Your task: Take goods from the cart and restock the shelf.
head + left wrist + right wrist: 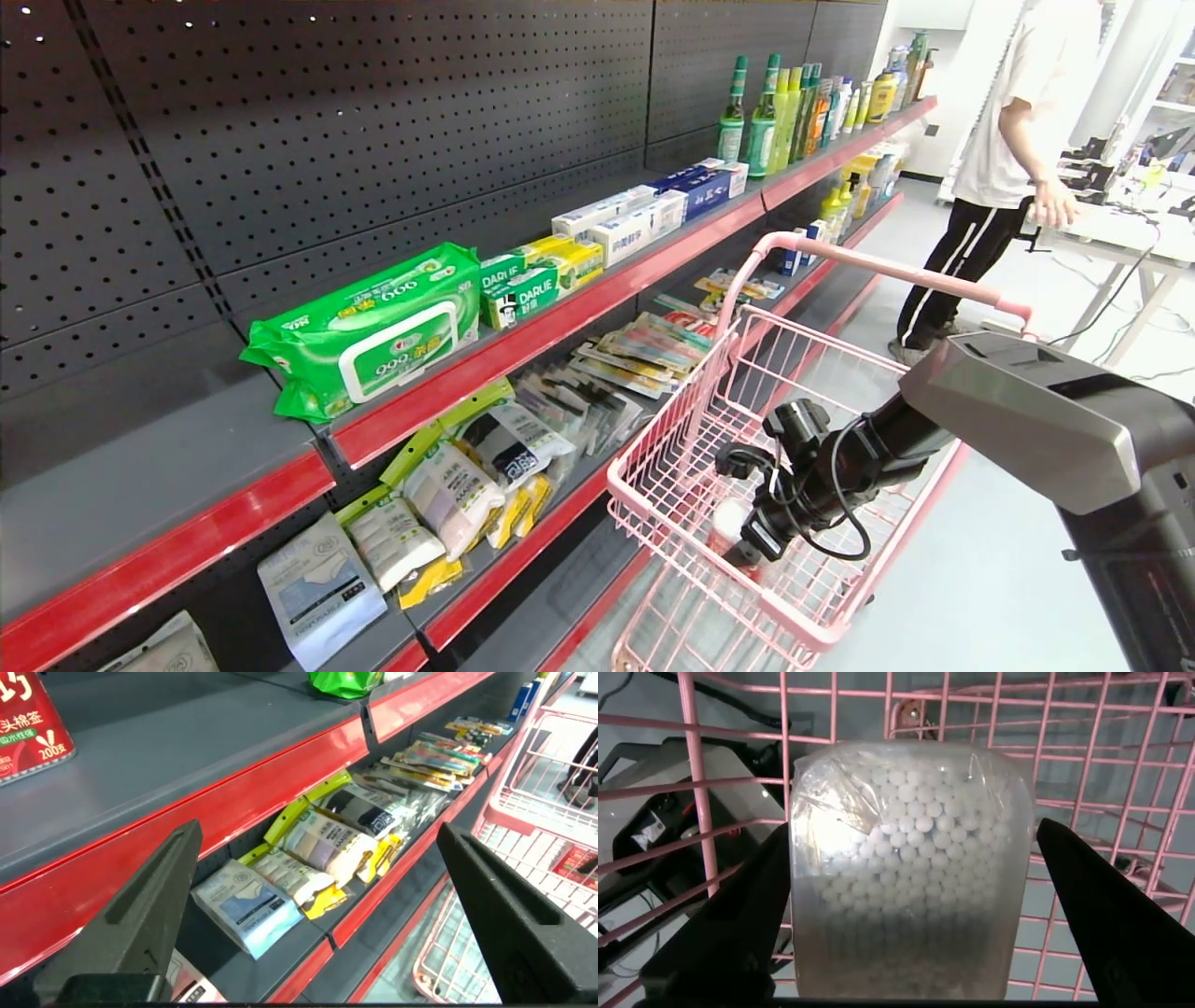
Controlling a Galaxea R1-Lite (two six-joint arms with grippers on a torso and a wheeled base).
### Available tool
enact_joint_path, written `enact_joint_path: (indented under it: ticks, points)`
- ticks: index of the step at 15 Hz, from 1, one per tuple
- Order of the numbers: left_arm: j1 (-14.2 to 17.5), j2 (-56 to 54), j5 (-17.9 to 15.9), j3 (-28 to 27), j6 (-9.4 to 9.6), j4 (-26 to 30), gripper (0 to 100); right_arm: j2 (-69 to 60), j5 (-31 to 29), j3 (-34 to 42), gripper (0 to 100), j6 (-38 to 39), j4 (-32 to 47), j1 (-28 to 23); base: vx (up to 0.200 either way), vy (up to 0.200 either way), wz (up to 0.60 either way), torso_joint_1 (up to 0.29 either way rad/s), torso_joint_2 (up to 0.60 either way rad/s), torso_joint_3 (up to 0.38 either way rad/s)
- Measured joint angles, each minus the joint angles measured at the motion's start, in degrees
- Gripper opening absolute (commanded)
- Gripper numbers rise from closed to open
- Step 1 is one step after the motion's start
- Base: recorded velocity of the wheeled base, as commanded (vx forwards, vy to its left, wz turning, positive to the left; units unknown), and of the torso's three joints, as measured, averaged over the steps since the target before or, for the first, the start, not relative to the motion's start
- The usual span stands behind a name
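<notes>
— Pack (910,915) of cotton swabs: you have it standing in the cart (878,269), lower middle of the head view, with your right hand (913,826) lowered around it.

— Around it, not on it. Your fingers (738,924) are spread wide, one at each side, close to the walls. I cannot tell whether they touch. Nothing is gripped.

— Before you close, think about what you are squeezing. The walls look like thin clear plastic with film over the upper part, so expect them to be smooth, probably slippery, and likely to give under pressure.

— Agreed. Close gently and stop as soon as it holds. I would take it across the middle of the body, below the film, where the swab sticks are packed and should back the wall up.

— As for weight, cotton swabs filling it nearly to the top suggest something light to moderate. They are loose, though, so the load may shift if you tip it. Keep it upright on the way out.

— Mind the pink wires too. They sit close behind the pack, and a finger could snag on them as you lift.

— Your left hand (318,826) is open and empty, up by the shelf (187,756).

— There is bare grey board there, at the left of the head view beside the green wipes (373,327). That looks a fair place to set it down, flat on its base.
</notes>
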Motion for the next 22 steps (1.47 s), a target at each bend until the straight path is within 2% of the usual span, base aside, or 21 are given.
enact_joint_path:
  ticks: [3,4,14,17,22]
  points:
    - [0.0,0.0,0.0,0.0,-0.02,0.0,100,0.0,-0.1,0.0,100,0.0,0.1,0.0,0.000,0.000,0.00,0.000,0.00,0.000]
    - [0.0,0.0,0.0,0.0,-0.02,0.0,100,0.1,-0.1,-0.1,0,0.0,0.2,0.1,0.000,0.000,0.00,0.000,0.00,0.000]
    - [0.0,0.0,0.0,0.0,0.00,0.0,100,-1.0,-1.5,0.3,0,1.7,0.7,0.0,0.000,0.000,0.00,0.000,0.00,0.000]
    - [0.0,0.0,0.0,0.0,0.00,0.0,100,-6.2,-4.0,0.0,0,8.5,2.0,-0.3,0.000,0.000,0.00,0.000,0.00,0.000]
    - [0.0,0.0,0.0,0.0,0.00,0.0,100,-19.2,-8.7,1.5,0,13.2,8.4,-2.3,0.000,0.000,0.00,0.000,0.00,0.000]
